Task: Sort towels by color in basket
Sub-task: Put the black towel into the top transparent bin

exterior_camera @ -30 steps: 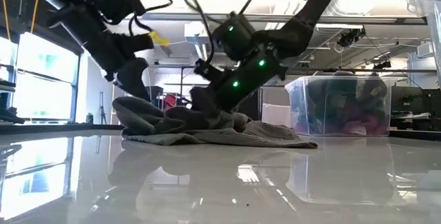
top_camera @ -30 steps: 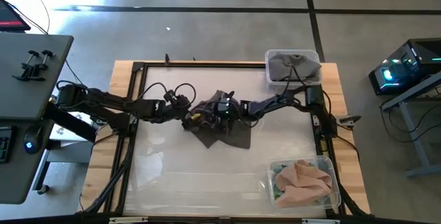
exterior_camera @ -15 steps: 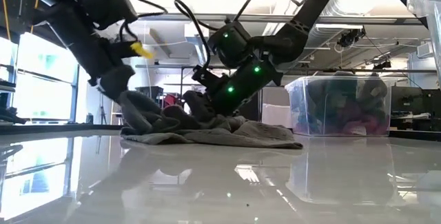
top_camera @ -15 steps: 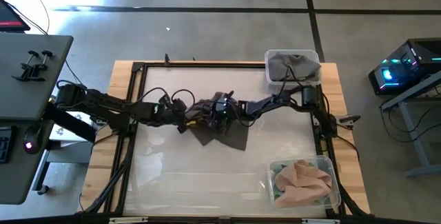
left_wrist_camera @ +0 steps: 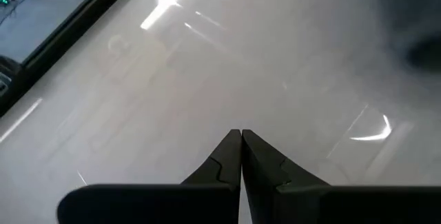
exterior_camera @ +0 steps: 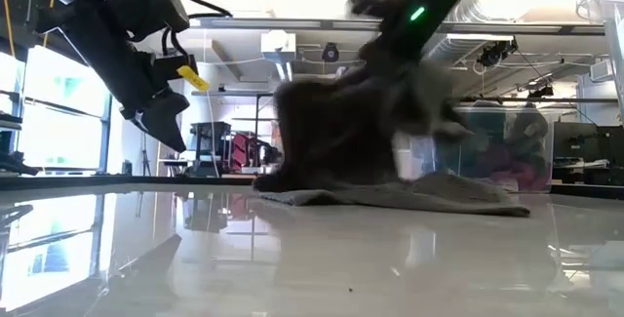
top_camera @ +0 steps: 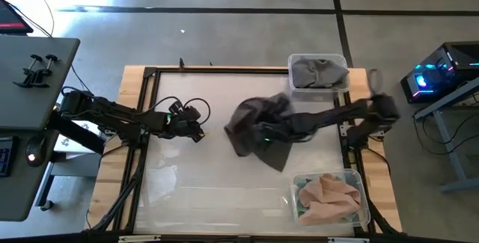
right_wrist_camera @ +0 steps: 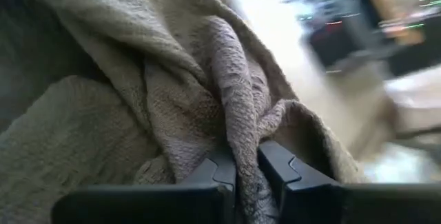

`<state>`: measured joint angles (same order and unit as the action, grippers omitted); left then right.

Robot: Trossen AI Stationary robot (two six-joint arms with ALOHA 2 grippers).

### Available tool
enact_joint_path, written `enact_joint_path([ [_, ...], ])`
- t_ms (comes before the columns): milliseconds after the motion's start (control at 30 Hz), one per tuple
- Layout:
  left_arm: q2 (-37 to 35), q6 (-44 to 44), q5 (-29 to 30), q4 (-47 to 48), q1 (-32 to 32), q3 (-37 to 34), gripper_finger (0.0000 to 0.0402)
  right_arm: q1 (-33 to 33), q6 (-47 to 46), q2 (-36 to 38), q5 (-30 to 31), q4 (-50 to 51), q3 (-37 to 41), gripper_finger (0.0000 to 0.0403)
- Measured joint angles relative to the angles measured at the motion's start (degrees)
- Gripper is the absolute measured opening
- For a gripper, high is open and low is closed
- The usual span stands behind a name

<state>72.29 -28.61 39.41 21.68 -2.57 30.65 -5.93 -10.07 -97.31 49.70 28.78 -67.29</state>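
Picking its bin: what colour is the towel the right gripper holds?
Dark grey towel, pinched by the right gripper; clearest in the high view.

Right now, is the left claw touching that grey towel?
Apart. The high view shows bare table between the left gripper and the dark grey towel, which the right gripper pinches.

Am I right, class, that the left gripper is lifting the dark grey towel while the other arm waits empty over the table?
No. The right gripper pinches the dark grey towel, as the right wrist view shows. The left gripper is the empty one, shut over the table.
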Motion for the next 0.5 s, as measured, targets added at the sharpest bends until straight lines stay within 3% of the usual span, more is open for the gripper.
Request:
enact_joint_path([
  [267, 0.09, 5.23, 0.54, -5.25, -0.61, 0.0, 0.0, -3.68, -4.86, 22.61, 25.72, 22.98, -0.02, 0.0021],
  [400, 0.09, 9.02, 0.53, -8.5, -0.61, 0.0, 0.0, -1.59, 1.98, 32.75, 34.4, 22.24, -0.02, 0.0015],
  [500, 0.09, 11.27, 0.51, -10.96, -0.61, 0.0, 0.0, 0.26, 10.44, 39.32, 40.36, 16.17, -0.19, 0.0014],
])
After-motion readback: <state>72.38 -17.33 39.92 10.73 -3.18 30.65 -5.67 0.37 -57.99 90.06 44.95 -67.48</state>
